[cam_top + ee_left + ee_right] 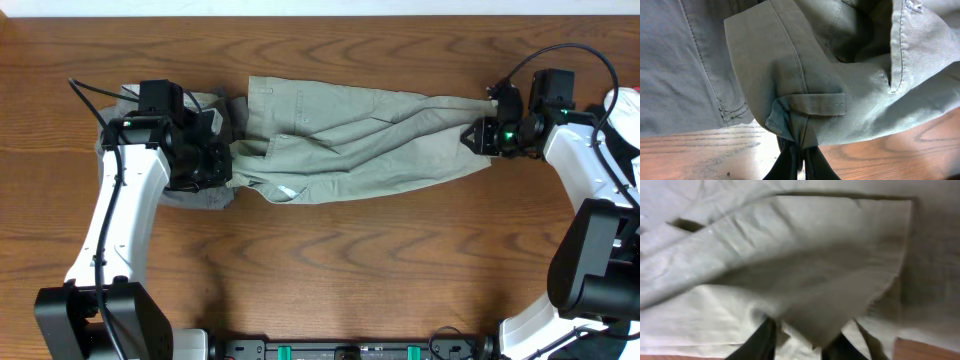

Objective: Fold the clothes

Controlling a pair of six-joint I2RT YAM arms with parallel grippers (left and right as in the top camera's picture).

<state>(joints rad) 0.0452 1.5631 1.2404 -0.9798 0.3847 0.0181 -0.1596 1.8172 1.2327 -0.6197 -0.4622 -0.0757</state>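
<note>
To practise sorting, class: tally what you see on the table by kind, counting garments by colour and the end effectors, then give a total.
Khaki shorts: 1
Darker grey garment: 1
End effectors: 2 (left end effector, right end effector)
Total: 4

Your table (330,280) is brown wood with visible grain. Light khaki shorts (350,140) lie stretched lengthwise across it, nearer the far edge than the near edge. A darker grey garment (205,197) lies at their left end, toward the left edge.
</note>
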